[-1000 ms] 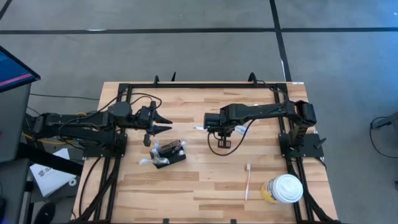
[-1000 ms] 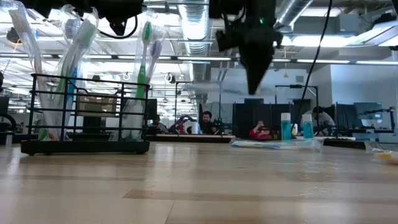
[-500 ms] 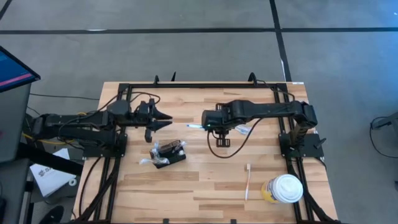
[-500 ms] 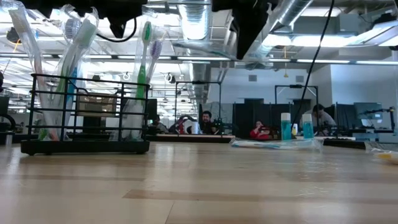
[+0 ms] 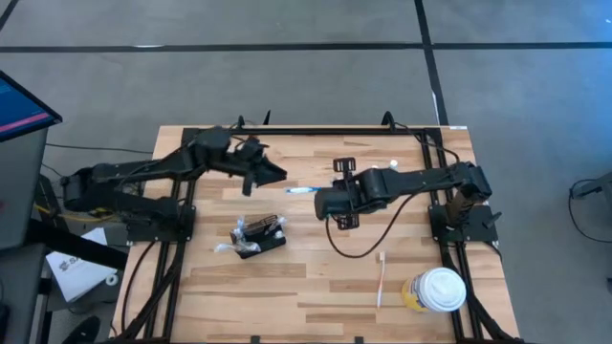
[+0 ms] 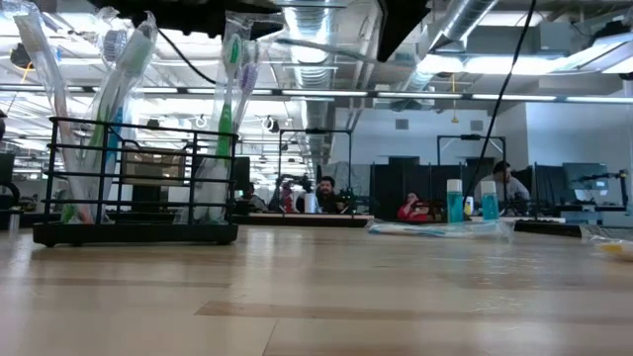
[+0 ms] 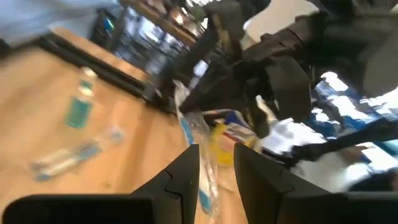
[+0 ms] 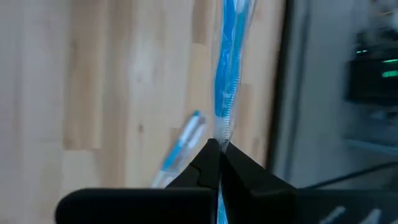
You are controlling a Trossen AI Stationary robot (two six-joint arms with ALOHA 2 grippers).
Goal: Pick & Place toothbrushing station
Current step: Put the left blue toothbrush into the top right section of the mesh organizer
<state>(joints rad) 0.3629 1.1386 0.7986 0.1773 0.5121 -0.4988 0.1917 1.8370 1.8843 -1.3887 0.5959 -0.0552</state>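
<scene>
The black mesh holder box stands on its base on the table at centre left, with several toothbrushes upright in it; it also shows in the low view. My right gripper is at mid table, above the wood, shut on a blue toothbrush in a clear wrapper. My left gripper is open just left of it. In the left wrist view the wrapped toothbrush shows between its open fingers; whether they touch it cannot be told. My right gripper pinches the wrapped toothbrush between its two fingertips, near one end. The fingers point mostly down, tilted toward the table's left. The toothbrush sticks out crosswise to the fingers, lifted clear of the table.
A loose toothbrush lies at the near right, beside a yellowish cup with a white lid. Another wrapped toothbrush lies on the wood below my right gripper. A black frame runs along the table's far and side edges.
My right gripper has risen from the table with the wrapped toothbrush, up to the top edge of the low view, and tilted to the left. My left gripper has swung toward the far edge and the right, up to the toothbrush's free end.
</scene>
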